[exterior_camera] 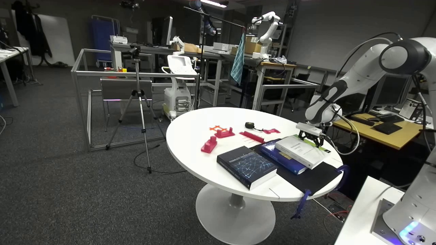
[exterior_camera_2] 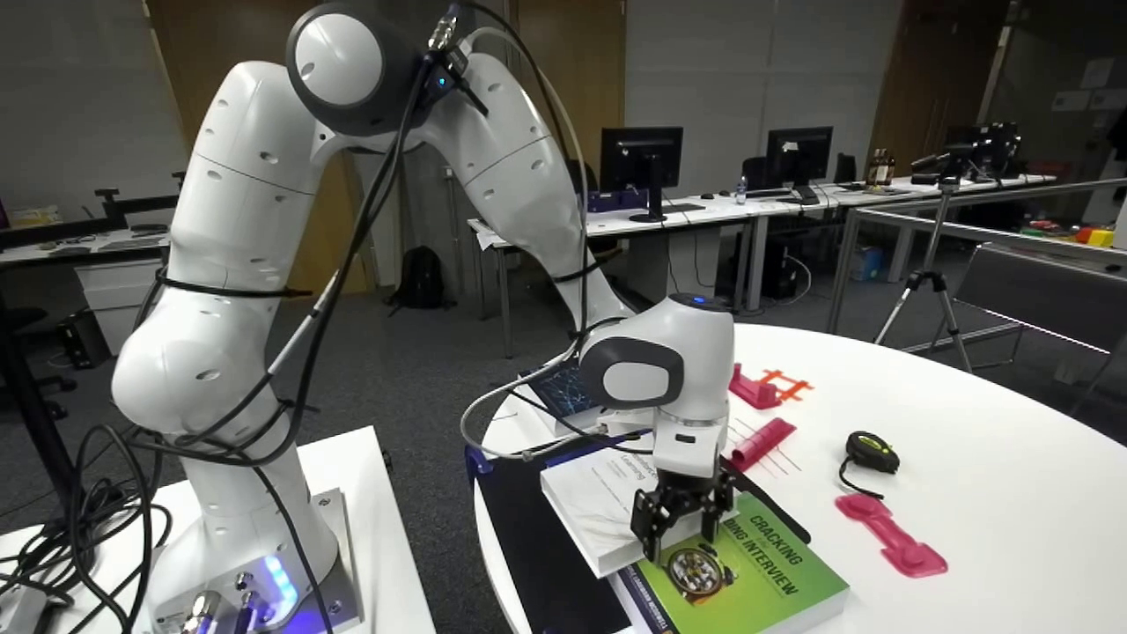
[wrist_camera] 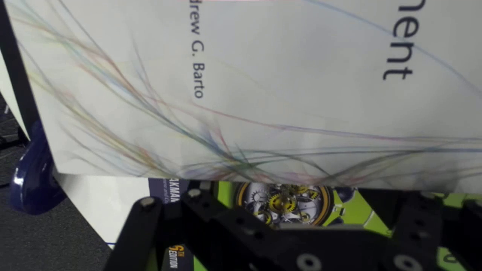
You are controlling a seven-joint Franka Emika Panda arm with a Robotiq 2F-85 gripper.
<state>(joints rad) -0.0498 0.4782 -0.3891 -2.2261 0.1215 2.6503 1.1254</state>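
My gripper (exterior_camera_2: 680,539) points down over the edge of a white book (exterior_camera_2: 577,497) and the green book (exterior_camera_2: 775,563) beside it. Its fingers stand apart, and I see nothing held between them. In the wrist view the white book (wrist_camera: 263,82) fills the upper part, and the green cover (wrist_camera: 354,210) with its gear picture shows between the fingers. The fingertips are hidden there behind the white book's edge, so contact is unclear. A blue book (exterior_camera: 284,160) lies partly under the white one in an exterior view. A thick dark book (exterior_camera: 248,165) lies apart from them.
Black cloth (exterior_camera: 318,178) with blue cords lies under the books at the edge of the round white table (exterior_camera: 201,119). Farther off are a tape measure (exterior_camera_2: 872,452), several pink parts (exterior_camera_2: 894,537) and an orange lattice piece (exterior_camera_2: 785,385). A cable loops beside the wrist.
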